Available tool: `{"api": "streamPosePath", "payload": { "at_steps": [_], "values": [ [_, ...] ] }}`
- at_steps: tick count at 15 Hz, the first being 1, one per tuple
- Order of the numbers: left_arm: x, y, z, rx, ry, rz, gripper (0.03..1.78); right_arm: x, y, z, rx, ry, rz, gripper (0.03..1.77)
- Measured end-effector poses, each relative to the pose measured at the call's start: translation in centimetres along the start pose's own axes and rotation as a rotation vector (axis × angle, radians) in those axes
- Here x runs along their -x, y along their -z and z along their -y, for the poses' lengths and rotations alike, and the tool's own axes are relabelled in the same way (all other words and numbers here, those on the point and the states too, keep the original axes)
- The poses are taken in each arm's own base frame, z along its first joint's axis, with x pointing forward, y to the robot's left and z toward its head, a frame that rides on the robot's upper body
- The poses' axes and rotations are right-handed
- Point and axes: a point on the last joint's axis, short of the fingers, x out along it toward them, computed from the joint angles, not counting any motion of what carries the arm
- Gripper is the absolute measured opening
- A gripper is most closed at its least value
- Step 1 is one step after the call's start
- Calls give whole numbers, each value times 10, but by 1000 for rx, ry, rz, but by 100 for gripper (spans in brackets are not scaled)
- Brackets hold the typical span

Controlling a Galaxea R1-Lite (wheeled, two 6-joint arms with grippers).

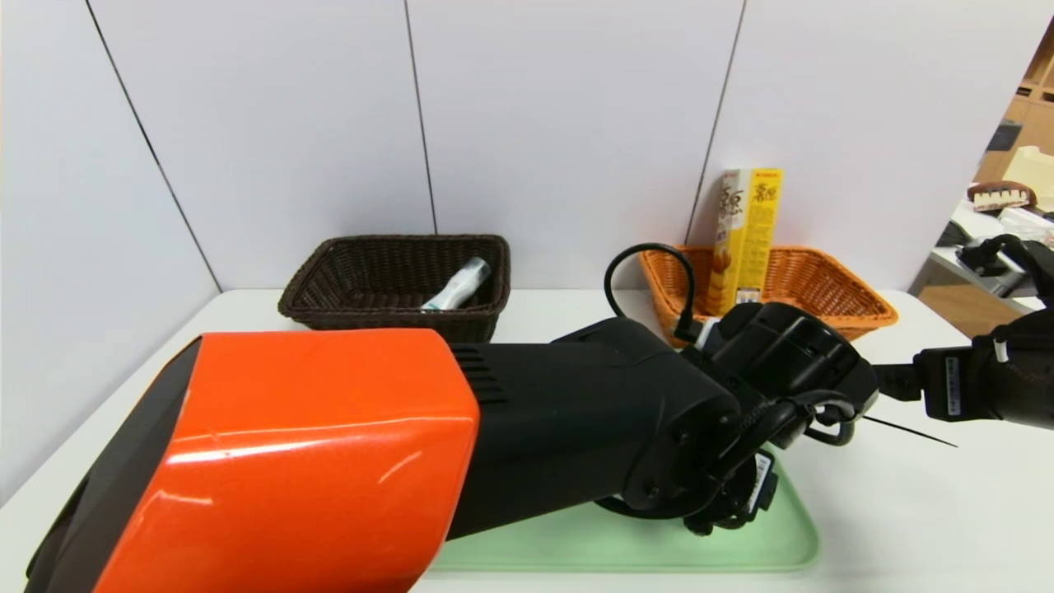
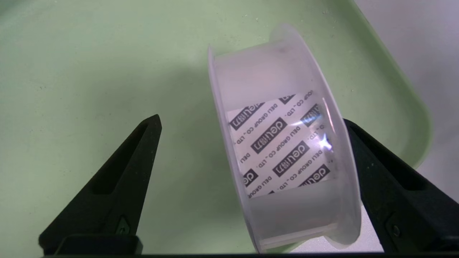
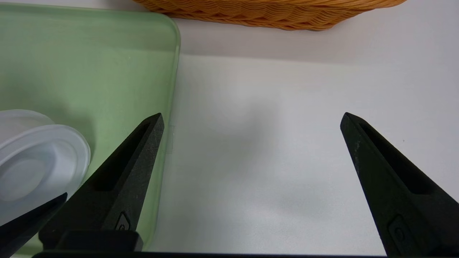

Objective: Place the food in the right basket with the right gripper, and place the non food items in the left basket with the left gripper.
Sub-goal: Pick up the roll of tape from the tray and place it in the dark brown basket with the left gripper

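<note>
The squat white tub [image 2: 283, 143] lies on its side on the pale green tray [image 2: 71, 53], near the tray's corner. My left gripper [image 2: 251, 120] is open around it. One finger [image 2: 387, 179] stands close against the tub's rim and the other finger [image 2: 118, 179] is well apart from it. The same tub [image 3: 36, 161] shows in the right wrist view. My right gripper [image 3: 251, 115] is open and empty over the bare table beside the tray. The yellow carton [image 1: 748, 235] stands upright in the orange basket [image 1: 832, 288]. The slim white bottle [image 1: 459, 286] lies in the dark brown basket [image 1: 329, 288].
My left arm [image 1: 370, 436] stretches across the head view and hides most of the green tray [image 1: 626, 543]. The right arm [image 1: 980, 387] comes in from the right edge. The orange basket [image 3: 269, 14] stands just beyond the right gripper. White wall panels stand behind both baskets.
</note>
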Motion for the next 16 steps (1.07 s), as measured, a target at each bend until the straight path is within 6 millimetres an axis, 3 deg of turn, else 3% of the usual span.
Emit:
{"api": "streamPosePath", "payload": {
  "at_steps": [2, 5, 10, 16],
  "values": [
    [-1, 1, 0, -2, 0, -2, 163, 0, 0, 0, -1, 1, 0, 170],
    [-4, 1, 2, 1, 3, 5, 114, 0, 0, 0, 0, 1, 0, 170],
    [-6, 2, 2, 0, 2, 5, 59, 0, 0, 0, 0, -1, 0, 170],
    [-5, -1, 1, 6, 6, 19, 59, -1, -1, 0, 0, -2, 0, 170]
  ]
}}
